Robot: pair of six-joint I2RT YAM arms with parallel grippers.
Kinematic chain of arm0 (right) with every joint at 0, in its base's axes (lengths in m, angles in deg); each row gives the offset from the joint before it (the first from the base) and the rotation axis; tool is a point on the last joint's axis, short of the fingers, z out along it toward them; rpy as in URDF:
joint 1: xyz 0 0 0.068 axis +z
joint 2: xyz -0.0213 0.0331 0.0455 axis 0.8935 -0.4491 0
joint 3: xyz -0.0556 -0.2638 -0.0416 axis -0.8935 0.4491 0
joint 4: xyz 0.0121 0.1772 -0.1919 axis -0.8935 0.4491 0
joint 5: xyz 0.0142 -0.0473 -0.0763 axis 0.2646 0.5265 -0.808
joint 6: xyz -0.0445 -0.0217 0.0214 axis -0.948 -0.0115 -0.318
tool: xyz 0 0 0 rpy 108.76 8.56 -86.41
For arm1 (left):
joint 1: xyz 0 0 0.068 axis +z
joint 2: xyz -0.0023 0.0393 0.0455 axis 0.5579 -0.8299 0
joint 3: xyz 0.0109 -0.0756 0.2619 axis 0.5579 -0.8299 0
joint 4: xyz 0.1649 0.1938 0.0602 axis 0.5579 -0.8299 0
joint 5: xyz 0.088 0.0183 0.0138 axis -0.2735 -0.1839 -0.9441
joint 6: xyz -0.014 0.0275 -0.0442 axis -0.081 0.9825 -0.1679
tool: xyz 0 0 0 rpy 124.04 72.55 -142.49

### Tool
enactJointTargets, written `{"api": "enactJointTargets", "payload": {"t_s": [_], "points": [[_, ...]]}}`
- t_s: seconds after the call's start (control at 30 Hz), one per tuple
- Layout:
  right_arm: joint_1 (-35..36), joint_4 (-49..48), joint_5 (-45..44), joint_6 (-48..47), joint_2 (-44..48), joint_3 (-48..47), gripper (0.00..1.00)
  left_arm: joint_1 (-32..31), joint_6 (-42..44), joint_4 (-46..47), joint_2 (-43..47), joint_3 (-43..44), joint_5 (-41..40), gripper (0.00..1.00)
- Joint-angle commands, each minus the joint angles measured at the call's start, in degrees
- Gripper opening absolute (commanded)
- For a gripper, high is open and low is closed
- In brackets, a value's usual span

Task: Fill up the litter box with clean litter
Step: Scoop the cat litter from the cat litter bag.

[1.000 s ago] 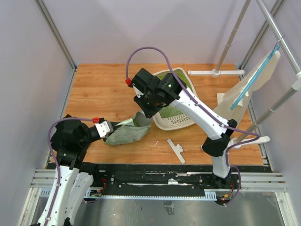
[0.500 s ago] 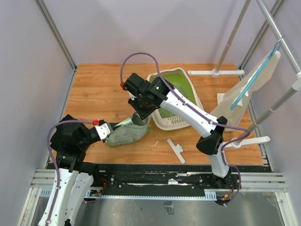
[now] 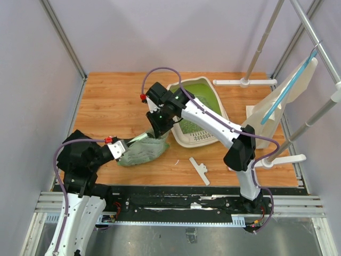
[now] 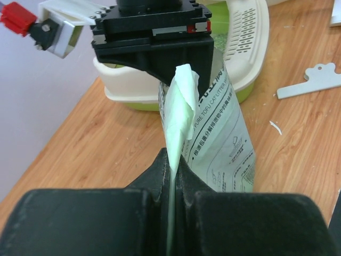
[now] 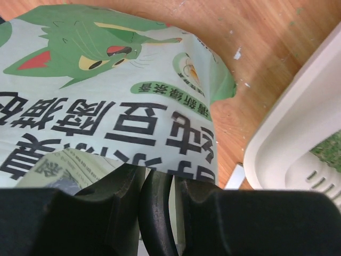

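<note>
The light green printed bag [image 3: 141, 150] lies on the wooden table between the arms. My left gripper [image 3: 123, 148] is shut on the bag's left edge [image 4: 176, 128]. My right gripper [image 3: 158, 129] is shut on the black handle of a scoop in the bag's mouth, close to the litter box [image 3: 180, 137]. The litter box is cream-white with a green inside holding a patch of green litter granules [image 3: 191, 127]. Its rim also shows in the left wrist view [image 4: 250, 48] and the right wrist view [image 5: 298, 128].
A flat white plastic piece [image 3: 200, 169] lies on the table in front of the box. A white stand base [image 3: 244, 82] sits at the back right. A cream sheet with a blue rod [image 3: 277, 104] hangs at the right edge.
My right arm has swung left and down off the litter box to the bag's right end, still holding the scoop. The left gripper has kept its hold on the bag.
</note>
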Motion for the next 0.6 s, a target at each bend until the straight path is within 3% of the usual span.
{"api": "enactJointTargets", "payload": {"t_s": [0.0,0.17,0.43,0.57], "points": [[-3.6,-6.7,11.9,3.7,2.2,7.2,0.01,0.0,1.6,5.7,1.2,1.1,-1.0,0.00],[-6.4,-9.5,16.1,4.7,7.2,10.0,0.01,0.0,1.7,6.1,0.6,1.2,-0.6,0.01],[-2.6,5.1,-9.4,0.9,9.2,-1.8,0.01,0.0,1.8,7.5,0.0,1.9,-1.1,0.00],[0.0,6.2,-15.5,-0.2,8.3,-3.6,0.01,0.0,1.6,9.0,-1.2,2.0,-0.5,0.01]]}}
